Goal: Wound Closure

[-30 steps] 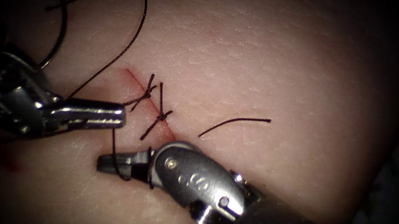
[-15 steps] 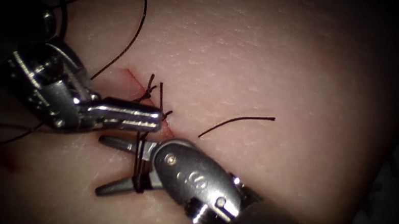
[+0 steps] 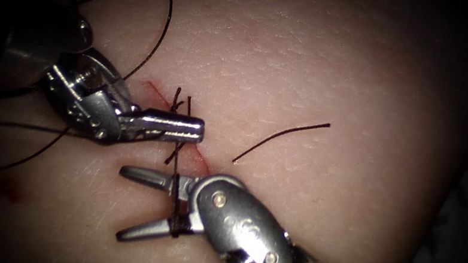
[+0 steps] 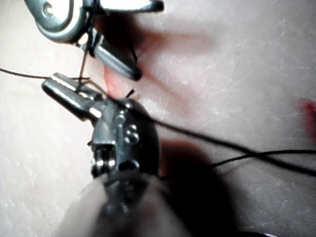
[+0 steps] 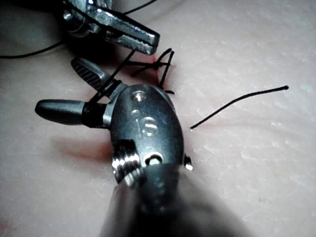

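Left tool (image 3: 195,129) jaws closed, apparently pinching the thread (image 3: 155,42) over the cut (image 3: 157,94), right tool (image 3: 127,202) at its 6 o'clock, jaws wide, thread wound round them, tissue (image 3: 328,59) beneath.

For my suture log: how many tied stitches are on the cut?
2 tied stitches, side by side across the cut, by the left tool, which partly covers them; another may be hidden.
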Motion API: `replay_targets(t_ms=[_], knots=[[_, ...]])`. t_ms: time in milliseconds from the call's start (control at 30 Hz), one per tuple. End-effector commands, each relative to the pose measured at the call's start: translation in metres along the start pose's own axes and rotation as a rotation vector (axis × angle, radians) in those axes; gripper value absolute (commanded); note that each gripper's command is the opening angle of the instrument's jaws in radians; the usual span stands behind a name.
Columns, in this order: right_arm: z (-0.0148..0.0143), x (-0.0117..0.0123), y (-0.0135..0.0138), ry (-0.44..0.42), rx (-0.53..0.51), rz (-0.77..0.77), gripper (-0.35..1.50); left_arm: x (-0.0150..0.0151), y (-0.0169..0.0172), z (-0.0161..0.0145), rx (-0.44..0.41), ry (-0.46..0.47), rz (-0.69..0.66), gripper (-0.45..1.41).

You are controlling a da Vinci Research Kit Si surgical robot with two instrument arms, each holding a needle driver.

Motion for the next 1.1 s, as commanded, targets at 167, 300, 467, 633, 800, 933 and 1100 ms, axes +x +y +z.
replay_targets(t_ms=[167,300,467,633,800,933,1100], knots=[[-0.0002,-0.0008,-0.0004,0.096,0.000,0.010,0.52,-0.0023,0.0032,0.0004,-0.020,-0.025,-0.013,-0.45],[-0.0012,-0.0008,-0.0005,0.146,-0.018,0.011,0.47,-0.0030,0.0041,-0.0002,-0.025,-0.035,-0.021,-0.45],[-0.0022,-0.0007,-0.0006,0.187,-0.052,0.016,0.44,-0.0031,0.0044,-0.0006,-0.024,-0.045,-0.029,-0.45],[-0.0034,-0.0006,0.0001,0.252,-0.118,0.025,0.49,-0.0024,0.0056,-0.0010,-0.026,-0.058,-0.036,-0.45],[-0.0045,-0.0005,0.0009,0.325,-0.224,0.039,0.79,-0.0017,0.0080,-0.0017,-0.021,-0.069,-0.041,-0.45],[-0.0058,-0.0004,0.0012,0.341,-0.300,0.037,0.79,-0.0015,0.0090,-0.0026,-0.019,-0.083,-0.045,-0.45],[-0.0070,-0.0004,0.0016,0.339,-0.372,0.037,0.79,-0.0013,0.0095,-0.0030,-0.014,-0.096,-0.050,-0.45]])
